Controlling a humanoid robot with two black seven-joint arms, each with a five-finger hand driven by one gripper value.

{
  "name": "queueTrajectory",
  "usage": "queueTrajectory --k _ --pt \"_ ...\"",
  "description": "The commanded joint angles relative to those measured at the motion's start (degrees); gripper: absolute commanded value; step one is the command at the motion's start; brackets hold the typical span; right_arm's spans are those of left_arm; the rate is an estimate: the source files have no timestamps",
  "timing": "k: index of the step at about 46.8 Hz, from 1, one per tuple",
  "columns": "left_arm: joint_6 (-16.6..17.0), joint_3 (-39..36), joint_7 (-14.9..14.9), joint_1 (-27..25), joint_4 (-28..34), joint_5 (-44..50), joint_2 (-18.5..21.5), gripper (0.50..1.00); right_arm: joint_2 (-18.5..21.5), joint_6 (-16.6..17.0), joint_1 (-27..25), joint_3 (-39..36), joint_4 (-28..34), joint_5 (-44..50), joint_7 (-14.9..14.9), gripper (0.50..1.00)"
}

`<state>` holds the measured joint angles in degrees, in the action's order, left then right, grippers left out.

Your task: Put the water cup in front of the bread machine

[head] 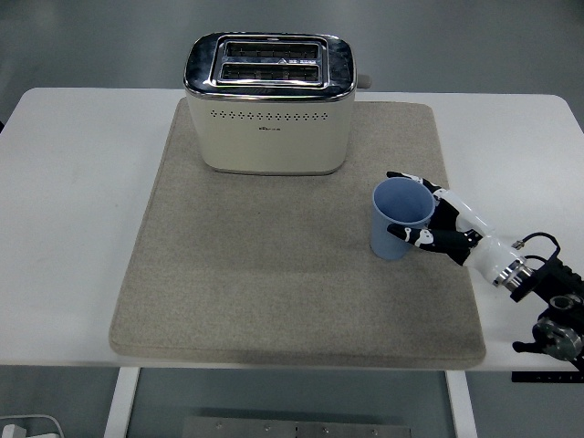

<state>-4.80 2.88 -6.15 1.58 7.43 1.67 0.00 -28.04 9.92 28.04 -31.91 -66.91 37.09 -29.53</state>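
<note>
A light blue water cup (398, 217) stands slightly tilted over the right part of the grey mat (274, 274), its mouth open upward. My right hand (436, 221) comes in from the lower right and its black-and-white fingers (408, 235) wrap the cup's right side, shut on it. The cream and chrome bread machine (270, 102) stands at the mat's far edge, up and to the left of the cup, with bare mat in front of it. The left arm does not show.
The white table (73, 201) extends beyond the mat on both sides. My right forearm with its cables (547, 292) lies near the table's front right corner.
</note>
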Motion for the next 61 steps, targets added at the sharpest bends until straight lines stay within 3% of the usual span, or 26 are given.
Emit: queueTrajectory --k 1,5,21,44,61 --pt "0.05 0.02 0.0 0.0 -0.05 0.0 0.0 1.0 0.0 0.1 0.17 0.1 0.03 0.0 0.0 0.64" --pt "-0.04 0.02 0.0 0.0 0.04 0.0 0.0 1.0 0.0 0.1 0.18 0.01 0.03 0.0 0.0 0.619" --pt "-0.04 -0.06 0.0 0.0 0.13 0.0 0.0 1.0 1.93 -0.95 2.9 0.01 -0.06 -0.09 0.26 0.621" --pt "-0.21 -0.06 0.0 0.0 0.92 -0.08 0.0 1.0 8.78 -3.24 7.47 2.11 0.12 0.0 0.88 0.625" --pt "-0.12 -0.06 0.0 -0.09 2.15 -0.08 0.0 1.0 14.67 -4.38 12.13 5.98 5.12 -0.27 0.88 0.629"
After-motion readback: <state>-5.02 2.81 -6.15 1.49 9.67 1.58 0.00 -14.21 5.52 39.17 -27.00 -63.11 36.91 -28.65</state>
